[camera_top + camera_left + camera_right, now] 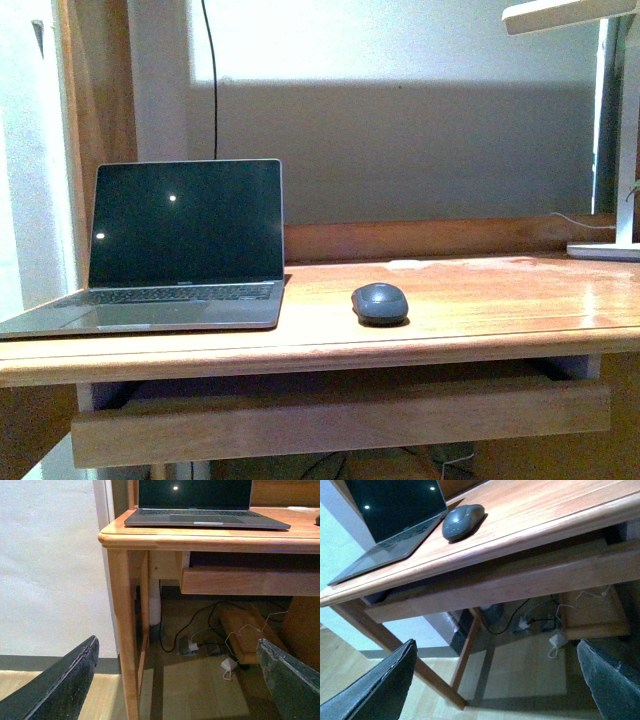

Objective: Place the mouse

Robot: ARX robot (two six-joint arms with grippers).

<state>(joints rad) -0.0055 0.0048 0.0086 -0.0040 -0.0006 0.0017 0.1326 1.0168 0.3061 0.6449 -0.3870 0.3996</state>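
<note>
The dark grey oval mouse (pixel 380 303) lies on the wooden desk (pixel 480 310), just right of the open laptop (pixel 180 250). It also shows in the right wrist view (pixel 463 521), next to the laptop (pixel 395 520). Neither gripper shows in the front view. My left gripper (pixel 177 680) is open and empty, low in front of the desk's left leg (pixel 125 630). My right gripper (pixel 497 680) is open and empty, below the desk's front edge and well short of the mouse.
A lamp base (pixel 605 250) stands at the desk's back right, its head (pixel 570 12) above. A wooden rail (pixel 340 420) runs under the desktop. Cables and a plug (pixel 227 665) lie on the floor below the desk.
</note>
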